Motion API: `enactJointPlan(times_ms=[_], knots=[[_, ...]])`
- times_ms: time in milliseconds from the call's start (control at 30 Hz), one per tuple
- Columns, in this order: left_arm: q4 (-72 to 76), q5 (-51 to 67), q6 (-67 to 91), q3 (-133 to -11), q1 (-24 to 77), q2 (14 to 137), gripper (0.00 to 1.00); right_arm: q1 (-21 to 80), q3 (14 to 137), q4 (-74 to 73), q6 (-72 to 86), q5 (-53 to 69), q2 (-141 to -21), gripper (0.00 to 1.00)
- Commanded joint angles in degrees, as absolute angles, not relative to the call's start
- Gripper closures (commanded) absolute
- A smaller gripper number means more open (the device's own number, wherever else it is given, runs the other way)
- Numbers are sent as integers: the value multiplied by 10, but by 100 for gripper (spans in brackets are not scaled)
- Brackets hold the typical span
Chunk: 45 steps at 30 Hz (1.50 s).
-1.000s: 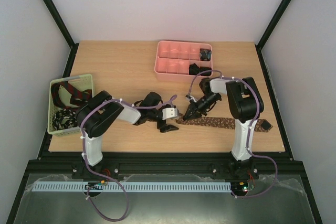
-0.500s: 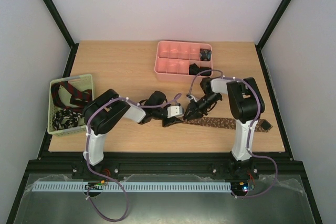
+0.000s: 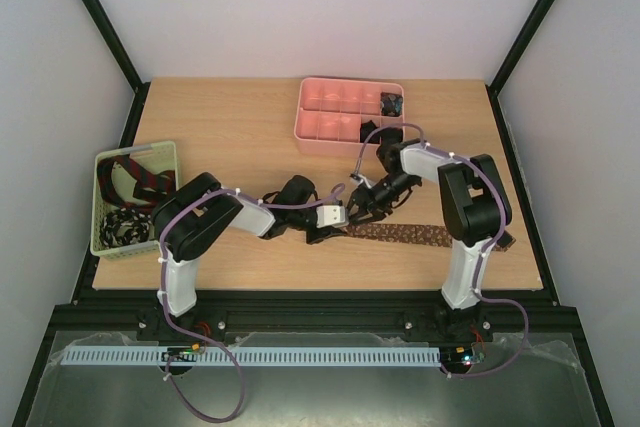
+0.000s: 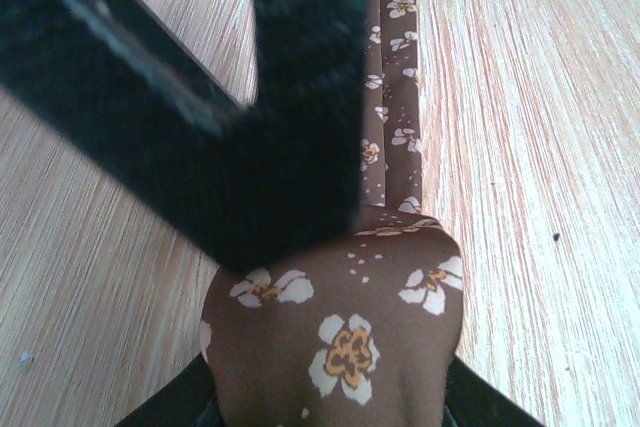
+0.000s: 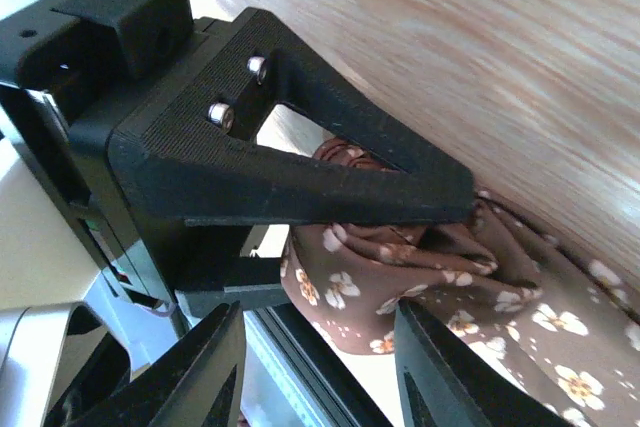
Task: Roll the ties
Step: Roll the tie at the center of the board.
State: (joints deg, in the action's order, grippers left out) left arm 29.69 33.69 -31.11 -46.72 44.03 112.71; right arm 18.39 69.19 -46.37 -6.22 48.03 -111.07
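Two claws come together just on the near side of the pink compartmented tray, over one end of the brown flower-print tie. That tie lies flat on the wooden worktop and runs from the meeting point off to the right, nearer the arm bases than the tray is.

We see the left claw clamped narrowly on the tie's doubled-over end. In its own wrist view the folded cloth fills the gap between its fingers, and the right wrist view shows one of its black fingers pressing on the bunched fabric. The right claw stands partly apart with nothing pinched in it, and the fold sits just ahead of its tips.

At the tray's right end, three black coiled ties sit in separate compartments. Well to the left of the tray, a pale green slotted basket holds a red-striped tie and a black-and-white patterned tie.
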Motion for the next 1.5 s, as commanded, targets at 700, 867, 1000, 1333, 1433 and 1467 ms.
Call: enactJointPlan(times_ms=[700,867,1000,1333,1433,1467], knots=[[270,366,-283,-456,449,1115,17,134,621,-465,-96,394,-1160,99],[299,361,-249,-478,456,1149,18,130,615,-449,-91,365,-1160,99],[319,356,-243,-482,456,1164,19,130,640,-455,-94,381,-1161,99],[250,368,-285,-541,464,1209,22,149,663,-490,-113,432,-1145,99],[240,367,-301,-521,463,1208,29,150,679,-509,-119,449,-1137,99],[238,365,-306,-514,464,1207,31,151,686,-516,-120,455,-1133,99]])
